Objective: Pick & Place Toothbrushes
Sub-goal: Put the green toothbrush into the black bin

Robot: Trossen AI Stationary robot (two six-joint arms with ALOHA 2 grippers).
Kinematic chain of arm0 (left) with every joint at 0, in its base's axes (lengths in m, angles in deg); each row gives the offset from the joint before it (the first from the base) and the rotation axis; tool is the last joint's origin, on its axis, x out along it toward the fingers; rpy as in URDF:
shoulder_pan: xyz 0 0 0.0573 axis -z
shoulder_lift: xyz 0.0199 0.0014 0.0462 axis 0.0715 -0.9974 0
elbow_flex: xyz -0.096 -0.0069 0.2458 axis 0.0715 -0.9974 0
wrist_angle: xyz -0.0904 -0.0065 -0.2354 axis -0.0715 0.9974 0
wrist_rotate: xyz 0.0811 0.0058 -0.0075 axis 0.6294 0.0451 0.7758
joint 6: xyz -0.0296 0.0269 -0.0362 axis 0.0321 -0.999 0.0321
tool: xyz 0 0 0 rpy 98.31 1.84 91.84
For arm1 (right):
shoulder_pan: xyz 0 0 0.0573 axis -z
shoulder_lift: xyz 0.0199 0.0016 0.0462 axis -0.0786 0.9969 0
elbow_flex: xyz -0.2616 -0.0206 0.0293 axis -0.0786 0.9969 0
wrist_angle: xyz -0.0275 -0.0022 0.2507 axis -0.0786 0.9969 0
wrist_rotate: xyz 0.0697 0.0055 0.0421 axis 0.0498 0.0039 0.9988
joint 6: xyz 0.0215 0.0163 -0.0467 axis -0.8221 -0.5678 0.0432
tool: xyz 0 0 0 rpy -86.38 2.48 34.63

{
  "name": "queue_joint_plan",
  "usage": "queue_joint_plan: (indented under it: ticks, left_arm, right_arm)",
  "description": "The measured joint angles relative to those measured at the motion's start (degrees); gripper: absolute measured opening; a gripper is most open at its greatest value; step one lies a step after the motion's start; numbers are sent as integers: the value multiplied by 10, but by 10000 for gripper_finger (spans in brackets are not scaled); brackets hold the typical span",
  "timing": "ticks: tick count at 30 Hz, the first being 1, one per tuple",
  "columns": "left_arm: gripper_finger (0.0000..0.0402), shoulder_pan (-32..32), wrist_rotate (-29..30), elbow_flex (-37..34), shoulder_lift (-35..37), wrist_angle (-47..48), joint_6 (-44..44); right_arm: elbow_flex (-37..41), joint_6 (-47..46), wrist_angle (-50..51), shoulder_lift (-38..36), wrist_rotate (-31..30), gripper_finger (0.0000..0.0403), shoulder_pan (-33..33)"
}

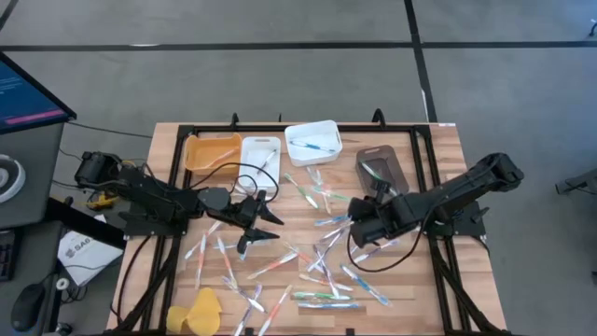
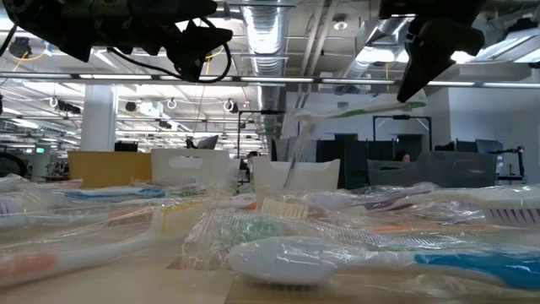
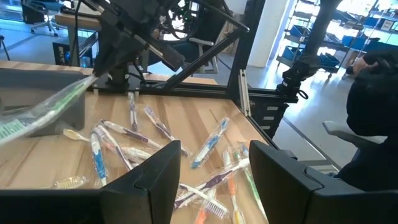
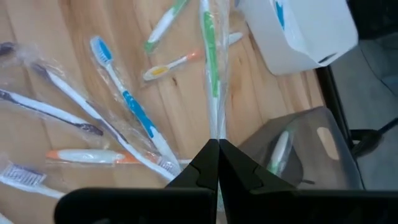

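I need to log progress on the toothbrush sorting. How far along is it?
Early. Done: one toothbrush lies in each of the two white bins and at least one in the brown bin. In hand: the right gripper is shut on a green wrapped toothbrush, lifted above the table. The left gripper hovers open, empty. Left: dozens of toothbrushes scattered on the table.
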Motion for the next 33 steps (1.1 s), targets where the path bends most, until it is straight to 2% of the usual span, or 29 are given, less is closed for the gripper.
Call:
queue_joint_plan:
  ticks: [14,19,26,33]
  left_arm:
    - [186,0,0,0,0,0,0]
    - [186,0,0,0,0,0,0]
    - [186,0,0,0,0,5,0]
    - [186,0,0,0,0,11,0]
  right_arm:
    - [-59,-239,180,0,-92,0,-66]
    - [-73,-380,278,0,-92,0,-82]
    - [-46,-418,269,-44,-56,0,-79]
    - [20,-454,273,-136,-29,0,-73]
